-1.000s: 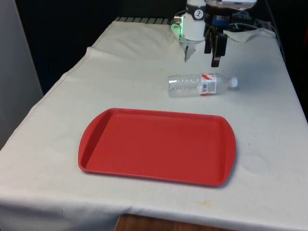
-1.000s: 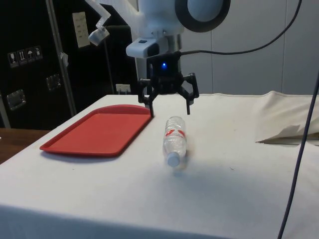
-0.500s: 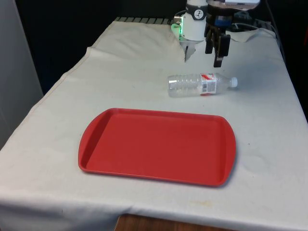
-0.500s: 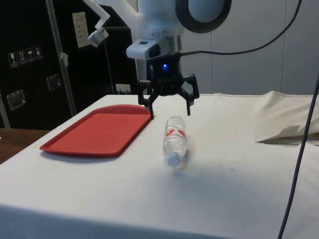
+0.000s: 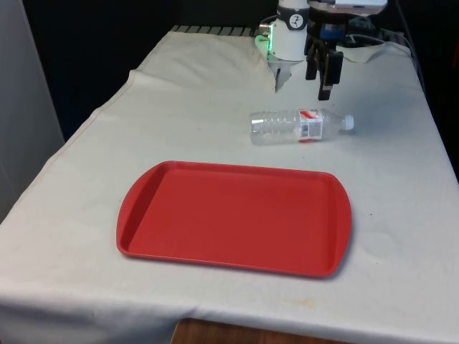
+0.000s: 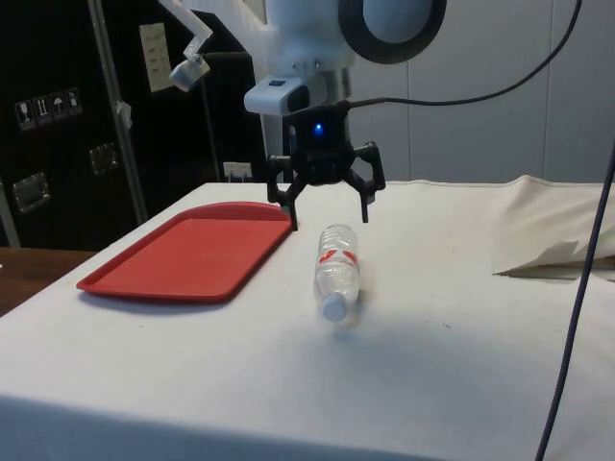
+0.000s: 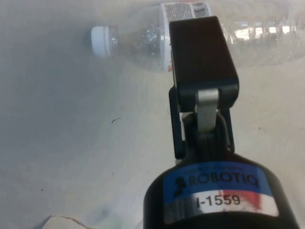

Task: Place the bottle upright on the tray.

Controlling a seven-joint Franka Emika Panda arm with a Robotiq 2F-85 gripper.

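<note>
Black two-fingered end effector [image 6: 327, 204] is hanging from the white arm [image 6: 332, 38] above the desk [image 5: 401, 186], with its fingers [image 6: 289, 207] spread wide apart and gripping nothing. In the side view it is hovering above the lying bottle's [image 6: 335, 270] far end, clear of it, with one finger toward the tray [image 6: 187, 254] and the other away from it. In the front view the end effector [image 5: 321, 75] is sitting just behind the bottle [image 5: 300, 125], toward the robot's base.

A clear plastic bottle is lying on its side on the white cloth, not on the tray. It is wearing a white cap [image 5: 348, 122] that is pointing toward the front view's right, and a red and white label [image 5: 310, 124] is wrapping around it near the neck. In the wrist view the bottle [image 7: 143, 43] is stretching across the cloth with its cap [image 7: 99, 41] showing, and one finger [image 7: 200, 52] is partly covering the label [image 7: 185, 7].

A red rectangular tray [image 5: 233, 217] with rounded corners and a raised rim is resting flat on the desk, nearer the front camera than the bottle and a little apart from it. Nothing is lying on it.

A loose fold of cloth [image 6: 553, 235] is bunching up on the desk to the right of the bottle in the side view. A dark cable [image 6: 577, 288] is hanging down at that view's right edge.
</note>
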